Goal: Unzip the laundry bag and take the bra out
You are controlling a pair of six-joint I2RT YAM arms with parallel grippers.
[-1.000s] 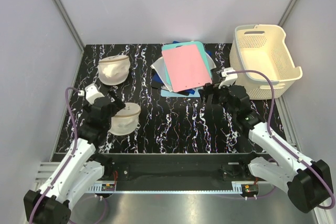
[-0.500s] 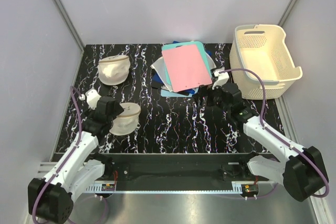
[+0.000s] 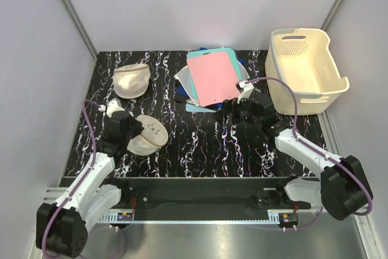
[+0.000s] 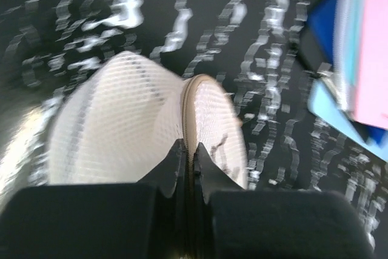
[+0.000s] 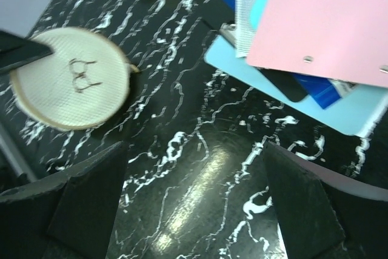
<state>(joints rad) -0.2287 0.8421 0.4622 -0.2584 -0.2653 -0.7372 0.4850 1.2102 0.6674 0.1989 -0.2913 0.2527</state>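
The laundry bag [image 3: 150,137] sits at the near left of the black marbled tabletop [image 3: 200,150], right at the tip of the left pincer [image 3: 132,134]. It is tipped up so that its round flat face, with the small dark squiggle [image 3: 153,128], turns toward the middle of the tabletop and toward the right arm. In the left wrist view the left pincer [image 4: 187,150] is pinched narrow on the bag's [image 4: 109,131] rim, with the tan rim band running straight up between the two dark fingers [image 4: 173,165]. The domed mesh side bulges to the left of the band and the flat face lies to the right of it. That view is blurred, and I cannot tell whether the rim zipper is open or closed, nor whether the bag's lower edge touches the tabletop.

The right pincer [image 3: 227,109] hangs over the middle of the tabletop, just beside the near edge of a fanned stack of folders [image 3: 212,77], and is well apart from the bag. In its own wrist view the right pincer [image 5: 194,147] is spread wide with nothing between the fingers. The bag's [image 5: 70,77] face fills the upper left of that view, and the folders [image 5: 327,16] the upper right.

A second cream pouch [image 3: 131,80] rests at the far left of the tabletop, beyond the bag. A cream basket [image 3: 315,92] stands at the far right.
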